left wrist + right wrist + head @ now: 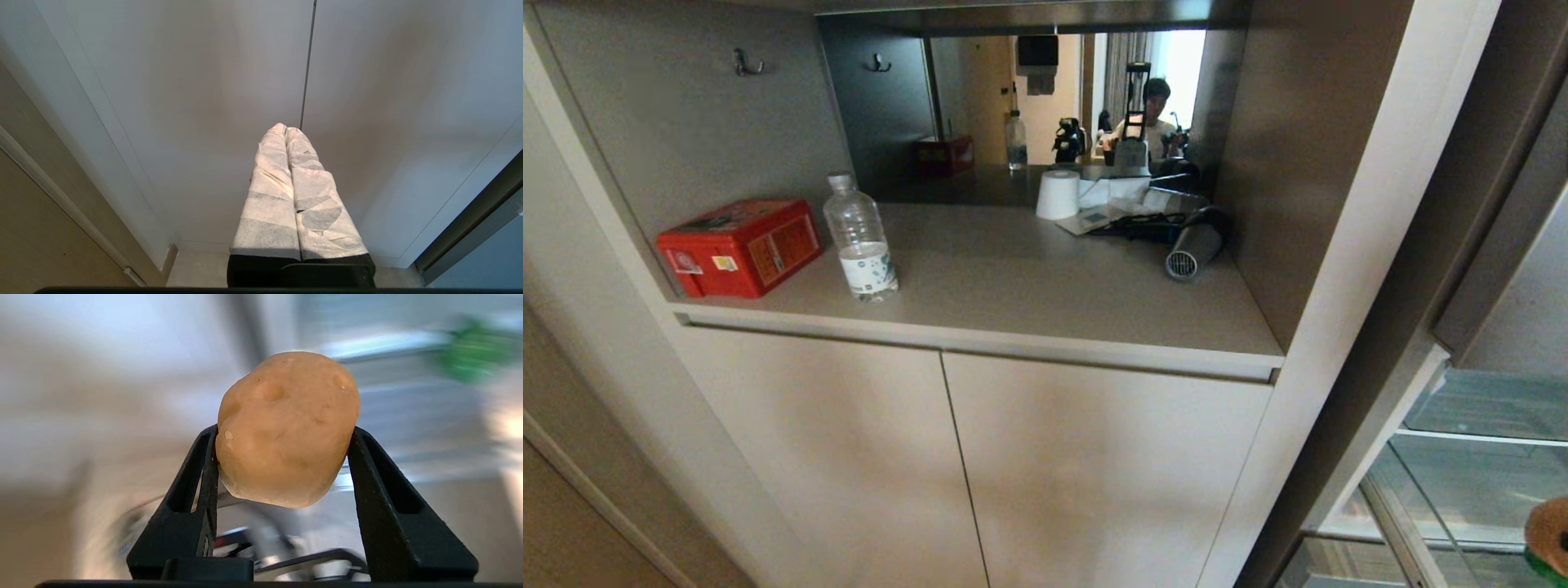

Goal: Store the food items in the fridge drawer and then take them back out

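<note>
The right gripper [282, 457] holds the potato [286, 428] between its black jaws, one jaw pressed to each side of it. The right wrist view's background is smeared, so the arm is judged to be in motion. A green blur in the upper right of that view is probably the bell pepper [474, 355].

In the head view neither arm shows. At the lower right edge of the frame the fridge drawer [1462, 490] stands open, its clear glass panels visible, and a tan and green shape, cut off by the frame edge, sits there. It cannot be told whether this is the held potato or food lying in the drawer.

The left gripper [286, 130] hangs parked before the pale cabinet doors [204, 102], its wrapped jaws pressed together and empty.

On the bench [1029, 286] in the upper half of the head view stand a red box [739, 245], a water bottle [859, 237], a white paper roll [1058, 194] and a hair dryer [1194, 245]; no food lies there.

Progress: the drawer is open and one item is in hand. Whether this is the storing pass or the retrieval pass cannot be determined.
</note>
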Controlling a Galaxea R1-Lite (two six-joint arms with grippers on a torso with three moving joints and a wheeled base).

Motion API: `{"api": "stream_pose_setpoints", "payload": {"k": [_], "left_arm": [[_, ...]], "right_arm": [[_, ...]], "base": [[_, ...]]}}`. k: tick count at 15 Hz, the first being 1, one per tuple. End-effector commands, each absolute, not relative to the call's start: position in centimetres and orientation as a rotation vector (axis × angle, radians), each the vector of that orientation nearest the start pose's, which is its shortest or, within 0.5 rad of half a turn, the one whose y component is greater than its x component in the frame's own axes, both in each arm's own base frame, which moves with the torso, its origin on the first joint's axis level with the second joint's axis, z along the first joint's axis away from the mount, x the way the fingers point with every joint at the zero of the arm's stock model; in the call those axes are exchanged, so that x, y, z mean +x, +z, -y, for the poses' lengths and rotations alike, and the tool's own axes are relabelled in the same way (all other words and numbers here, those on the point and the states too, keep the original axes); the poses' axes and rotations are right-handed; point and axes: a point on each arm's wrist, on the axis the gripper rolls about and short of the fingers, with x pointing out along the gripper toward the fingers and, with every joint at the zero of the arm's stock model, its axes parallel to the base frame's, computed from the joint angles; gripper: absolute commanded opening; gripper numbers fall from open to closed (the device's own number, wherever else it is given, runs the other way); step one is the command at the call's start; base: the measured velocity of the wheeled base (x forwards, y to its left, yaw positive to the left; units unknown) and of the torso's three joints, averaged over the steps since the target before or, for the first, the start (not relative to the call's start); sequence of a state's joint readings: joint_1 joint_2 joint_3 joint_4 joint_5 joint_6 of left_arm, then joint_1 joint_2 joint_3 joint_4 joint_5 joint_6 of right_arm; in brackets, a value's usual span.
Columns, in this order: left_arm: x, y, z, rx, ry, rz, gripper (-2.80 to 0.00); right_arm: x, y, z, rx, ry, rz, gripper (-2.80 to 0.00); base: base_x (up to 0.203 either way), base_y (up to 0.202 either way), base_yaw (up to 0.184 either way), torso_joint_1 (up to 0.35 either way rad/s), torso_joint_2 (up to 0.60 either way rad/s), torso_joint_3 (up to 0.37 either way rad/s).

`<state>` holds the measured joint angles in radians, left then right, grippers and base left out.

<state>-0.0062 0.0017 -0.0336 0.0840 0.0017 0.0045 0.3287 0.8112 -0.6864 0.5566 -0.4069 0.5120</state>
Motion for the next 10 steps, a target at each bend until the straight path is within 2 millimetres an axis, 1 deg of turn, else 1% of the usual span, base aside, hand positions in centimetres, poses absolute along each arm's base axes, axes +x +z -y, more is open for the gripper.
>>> {"api": "stream_pose_setpoints", "payload": {"k": [1, 3, 6, 10], "left_arm": [[-2.5, 7.6, 0.0, 0.005, -0.005, -0.054, -2.80], [-2.5, 7.6, 0.0, 0.005, -0.005, -0.054, -2.80], [-2.5, 7.6, 0.0, 0.005, -0.005, -0.054, -2.80], [-2.5, 7.6, 0.0, 0.005, -0.005, -0.054, -2.80]], "right_arm": [[7.7, 20.2, -0.6, 0.207, -0.410, -0.663, -2.80], [9.9, 20.0, 0.0, 0.161, -0.547, -0.684, -2.80], [12.9, 19.4, 0.5, 0.158, -0.632, -0.706, -2.80], [16.4, 17.4, 2.4, 0.137, -0.748, -0.794, -2.80]], "base": [[0.000, 0.000, 0.000, 0.000, 0.00, 0.000], [0.000, 0.000, 0.000, 0.000, 0.00, 0.000], [0.000, 0.000, 0.000, 0.000, 0.00, 0.000], [0.000, 0.000, 0.000, 0.000, 0.00, 0.000]]}}
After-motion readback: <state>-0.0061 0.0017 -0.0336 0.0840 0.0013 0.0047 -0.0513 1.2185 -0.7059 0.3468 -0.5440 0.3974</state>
